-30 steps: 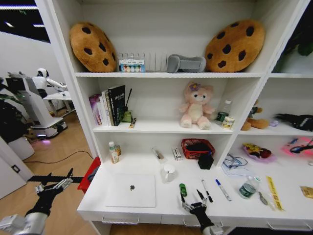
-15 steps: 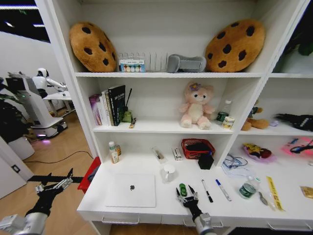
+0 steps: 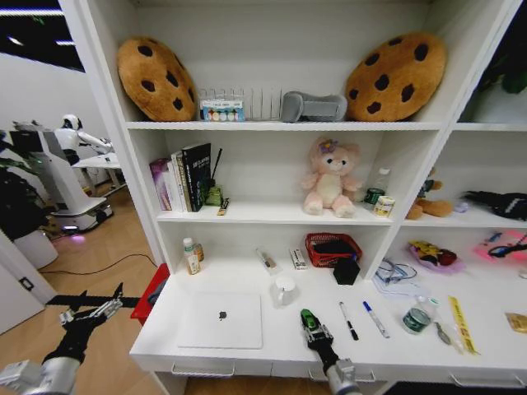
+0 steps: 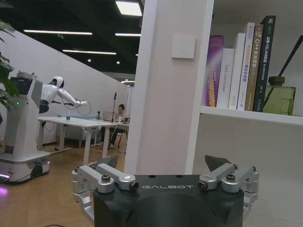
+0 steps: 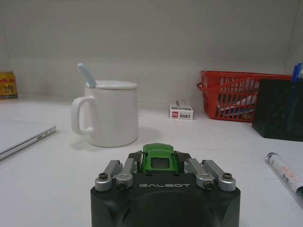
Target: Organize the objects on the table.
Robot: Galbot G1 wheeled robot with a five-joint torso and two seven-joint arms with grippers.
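A tiny green toy [image 3: 308, 318] sits on the white table [image 3: 247, 352] right of the silver laptop [image 3: 221, 319]. My right gripper [image 3: 314, 332] is shut on the toy's near end. In the right wrist view the green toy [image 5: 158, 156] is wedged between the fingers [image 5: 124, 170], with the laptop's corner [image 5: 19, 135] off to one side. A black marker [image 3: 348, 320], a blue marker [image 3: 375, 318] and a green-topped jar [image 3: 417, 318] lie to the right of the toy. My left gripper [image 3: 89, 311] hangs open over the floor, left of the desk.
A white mug [image 3: 283, 290] with a spoon stands just behind the toy. A red basket [image 3: 333, 248] and a black pen holder [image 3: 346, 271] sit at the back of the desk. Shelves with books [image 3: 183, 178] and plush toys rise behind it.
My right gripper has moved forward and left along the desk to the green toy and its fingers have gone from spread to shut on it. The left arm has not moved.
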